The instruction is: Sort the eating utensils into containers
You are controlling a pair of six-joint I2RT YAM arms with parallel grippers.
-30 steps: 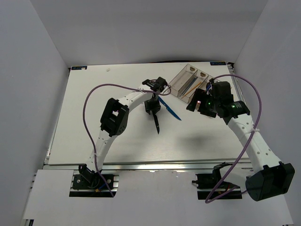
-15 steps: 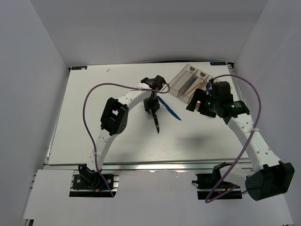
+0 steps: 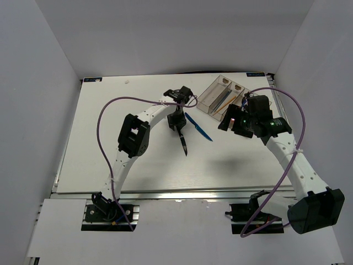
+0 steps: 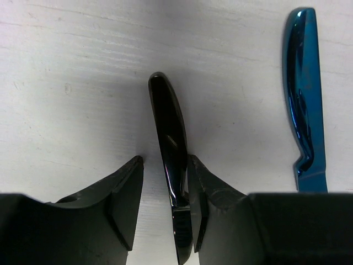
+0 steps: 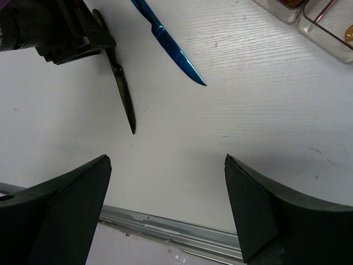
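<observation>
The black knife [image 3: 182, 142] lies on the white table with its blade toward the near edge. My left gripper [image 3: 177, 122] is down over its handle. In the left wrist view the black handle [image 4: 171, 143] stands between the fingers of that gripper [image 4: 164, 160]. It touches the right finger, a gap shows on the left, and the jaws are open. The blue knife [image 3: 198, 126] lies just to the right [image 4: 304, 110]. My right gripper [image 3: 234, 122] hovers wide open and holds nothing [image 5: 165, 160]. Both the black knife [image 5: 122, 83] and the blue knife [image 5: 168, 43] show in its view.
The clear smoky tray [image 3: 212, 90] sits at the back right with several utensils in its compartments; its corner shows in the right wrist view [image 5: 325, 27]. The metal rail of the table's near edge [image 5: 165, 223] lies below the right gripper.
The left wrist has crept slightly toward the far side along the black knife's handle. The knife and the right arm have stayed put.
</observation>
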